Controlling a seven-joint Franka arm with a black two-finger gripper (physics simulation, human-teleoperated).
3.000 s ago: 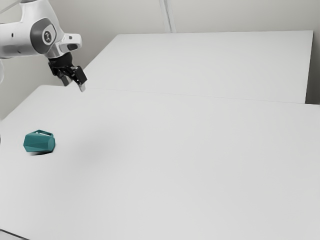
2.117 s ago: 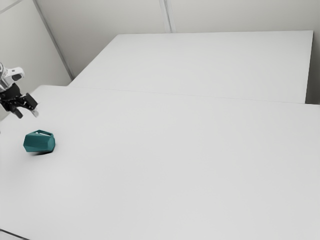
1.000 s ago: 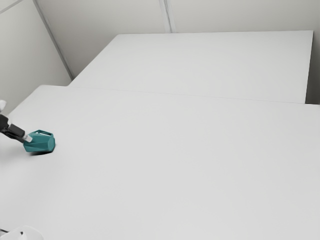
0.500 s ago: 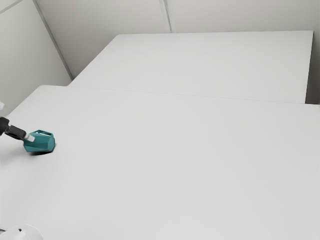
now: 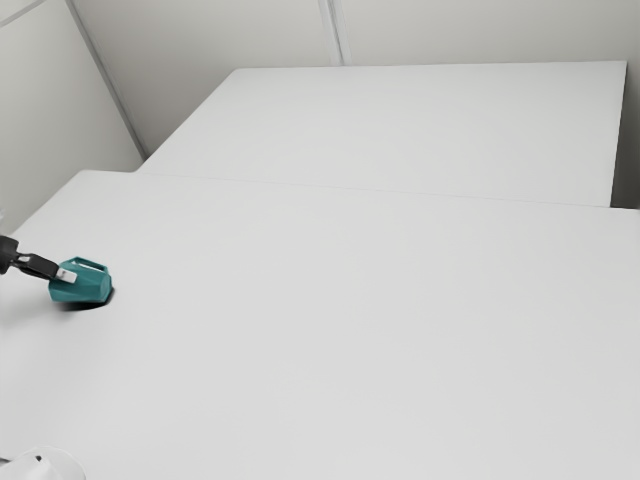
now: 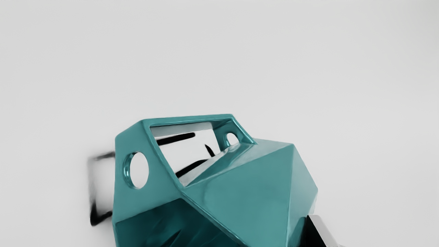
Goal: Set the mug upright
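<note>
The teal mug (image 5: pixel 91 287) lies tipped against the jaws (clamped or merely apart, I cannot tell).

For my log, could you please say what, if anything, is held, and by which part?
The black gripper is at the teal faceted mug; any hold cannot be told.

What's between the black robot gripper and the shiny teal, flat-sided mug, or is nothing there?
Nothing that I can see. The black gripper reaches right up to the tipped teal mug, with no other thing between them.
</note>
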